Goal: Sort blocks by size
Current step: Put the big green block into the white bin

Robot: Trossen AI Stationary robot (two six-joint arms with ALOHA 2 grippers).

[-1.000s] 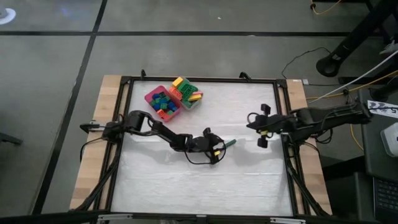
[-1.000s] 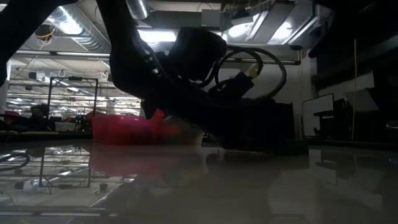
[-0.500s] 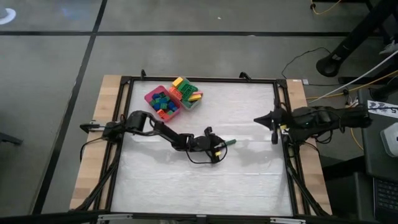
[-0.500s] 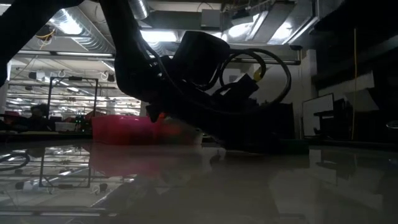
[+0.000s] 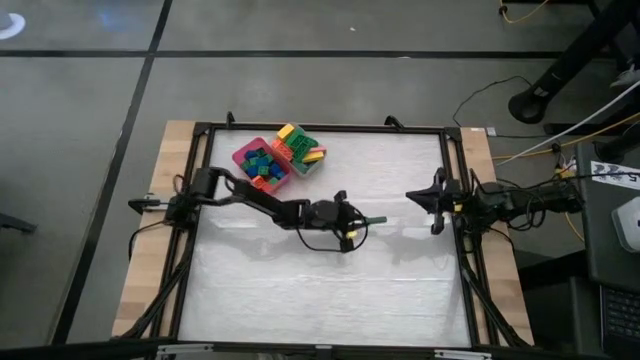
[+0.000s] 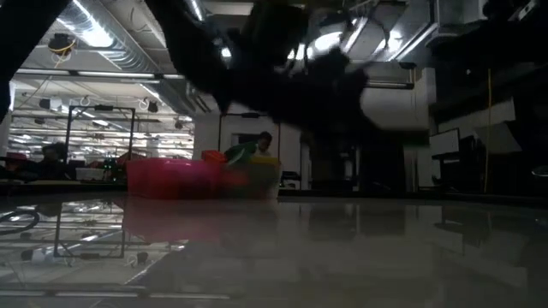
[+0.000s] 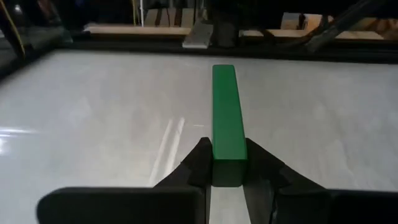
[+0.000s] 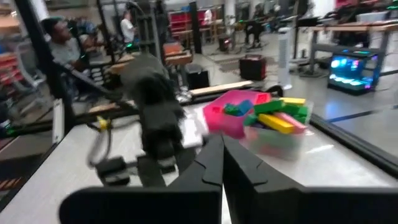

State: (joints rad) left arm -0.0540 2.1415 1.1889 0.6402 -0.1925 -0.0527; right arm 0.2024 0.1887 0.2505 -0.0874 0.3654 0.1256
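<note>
A long green block is in my left gripper, which is shut on it near the middle of the table. In the left wrist view the green block sticks out ahead of the left gripper. More blocks fill the pink tray and the clear tray at the far left. My right gripper is shut with nothing in it at the table's right edge, and its shut fingers show in its own view. My left gripper pinches the green block's two long sides at its near end between its two fingers. The fingers come about level from the table's left and lie along the block. The block points out ahead toward the table's right, lifted clear of the table.
The pink tray and the clear tray stand side by side at the far left; a dark frame runs round the white table top. People stand in the room beyond the table.
My left gripper has shut on the green block and risen from the table with it, shifting a little toward the far side. My right gripper has turned about its wrist and stays by the right edge.
</note>
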